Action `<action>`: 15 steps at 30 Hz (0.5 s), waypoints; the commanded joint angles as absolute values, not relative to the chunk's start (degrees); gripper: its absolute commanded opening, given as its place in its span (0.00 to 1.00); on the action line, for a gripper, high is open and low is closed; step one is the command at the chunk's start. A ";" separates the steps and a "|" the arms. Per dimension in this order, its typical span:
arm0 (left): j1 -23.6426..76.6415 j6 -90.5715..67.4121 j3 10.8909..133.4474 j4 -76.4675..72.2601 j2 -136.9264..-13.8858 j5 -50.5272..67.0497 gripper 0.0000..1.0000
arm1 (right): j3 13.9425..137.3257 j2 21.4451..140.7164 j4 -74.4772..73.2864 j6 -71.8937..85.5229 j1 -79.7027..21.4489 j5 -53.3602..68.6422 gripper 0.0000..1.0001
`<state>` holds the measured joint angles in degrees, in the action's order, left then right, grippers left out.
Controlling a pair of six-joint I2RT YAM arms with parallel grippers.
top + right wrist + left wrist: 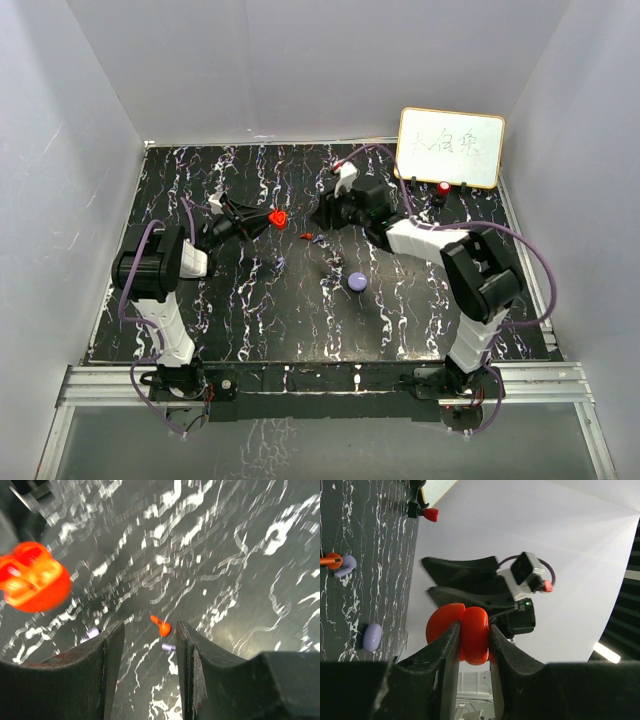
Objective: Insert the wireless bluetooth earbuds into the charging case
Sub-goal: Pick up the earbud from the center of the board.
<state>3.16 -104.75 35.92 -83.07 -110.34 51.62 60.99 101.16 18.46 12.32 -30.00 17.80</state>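
My left gripper [266,220] [472,630] is shut on an open red charging case [279,217] [470,632] and holds it above the table. The right wrist view shows the case [32,577] with its lid open. My right gripper [322,216] [150,635] is open and empty, just right of the case and above the table. A red earbud [161,625] [312,238] [331,560] lies on the table below its fingers, with a pale purple earbud [168,647] [346,566] beside it. Another purple earbud [92,631] lies to the left.
A round purple case [356,283] [372,636] lies closed mid-table. A whiteboard [450,148] stands at the back right with a red knob [443,187] at its foot. The black marbled mat [250,320] is ringed by white walls.
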 commanded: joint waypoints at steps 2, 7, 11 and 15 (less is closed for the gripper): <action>1.91 -103.73 35.36 -102.32 -105.12 52.71 0.00 | 66.05 105.52 8.29 8.49 -34.70 11.47 0.44; 1.09 -103.62 34.52 -102.31 -104.62 52.82 0.00 | 66.62 106.90 8.05 8.74 -36.46 9.63 0.44; 0.58 -103.51 33.89 -102.31 -104.30 53.13 0.00 | 66.62 107.37 7.51 8.70 -37.37 8.87 0.45; 0.33 -103.33 33.45 -102.31 -104.29 53.09 0.00 | 66.42 107.66 7.38 8.83 -38.08 9.58 0.45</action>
<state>0.84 -103.70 34.04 -83.11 -107.26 51.92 64.12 107.37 6.31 9.28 -37.34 10.39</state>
